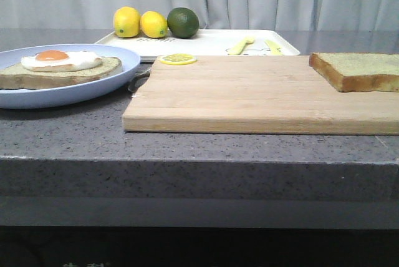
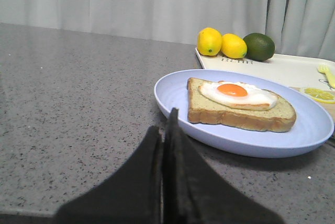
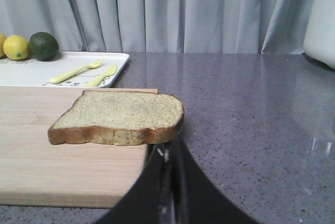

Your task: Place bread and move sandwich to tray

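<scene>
Grey counter (image 1: 187, 148) | 1 bread (image 1: 361, 70) | 1 sandwich (image 1: 59, 67) | 1 tray (image 1: 206, 42) | both grippers (image 2: 166, 130) (image 3: 170, 153) pinched closed, empty

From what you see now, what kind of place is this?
Probably a kitchen-style counter: a wooden cutting board with a bread slice, an egg sandwich on its blue plate, and fruit on a white tray.

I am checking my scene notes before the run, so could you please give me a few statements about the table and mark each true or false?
1. The plain golden-crusted bread slice lies on the wooden cutting board. True.
2. The fried egg with orange yolk sits on the white rectangular tray. False: it tops bread on the round pale-blue plate.
3. Two yellow lemons and a dark green lime sit together. True.
4. The left gripper holds the plate. False: it is shut, short of it.
</scene>
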You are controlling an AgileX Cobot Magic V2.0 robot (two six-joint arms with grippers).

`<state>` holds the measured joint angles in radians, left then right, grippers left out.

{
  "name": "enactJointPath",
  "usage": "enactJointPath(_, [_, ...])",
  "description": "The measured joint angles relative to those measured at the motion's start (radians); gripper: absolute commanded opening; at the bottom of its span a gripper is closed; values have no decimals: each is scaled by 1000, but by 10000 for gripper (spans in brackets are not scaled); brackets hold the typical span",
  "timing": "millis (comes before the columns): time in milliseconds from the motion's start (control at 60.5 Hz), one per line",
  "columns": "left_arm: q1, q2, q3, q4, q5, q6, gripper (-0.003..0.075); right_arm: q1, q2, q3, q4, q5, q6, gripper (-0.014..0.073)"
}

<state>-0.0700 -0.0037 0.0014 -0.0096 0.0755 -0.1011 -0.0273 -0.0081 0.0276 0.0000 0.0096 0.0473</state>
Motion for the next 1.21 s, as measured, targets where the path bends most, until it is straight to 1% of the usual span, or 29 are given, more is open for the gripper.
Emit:
enactJointPath(662, [0, 0, 0, 0, 0, -1, -18, 0, 0, 0, 0, -2, 0, -67])
enactJointPath(827, [0, 0, -2, -2, -58, -1, -18, 0, 0, 0, 0, -31, 0, -67])
enactJointPath(926, [0, 0, -15, -2, -64, -1, -18, 0, 0, -12, 0, -4, 0, -67])
enactJointPath(1059, [0, 0, -133, -4, 7, -1, -18, 0, 0, -121, -14, 94, 0, -67])
enactJointPath(1208, [0, 47, -311, 10, 106, -1, -18, 0, 12, -298, -45, 216, 0, -67])
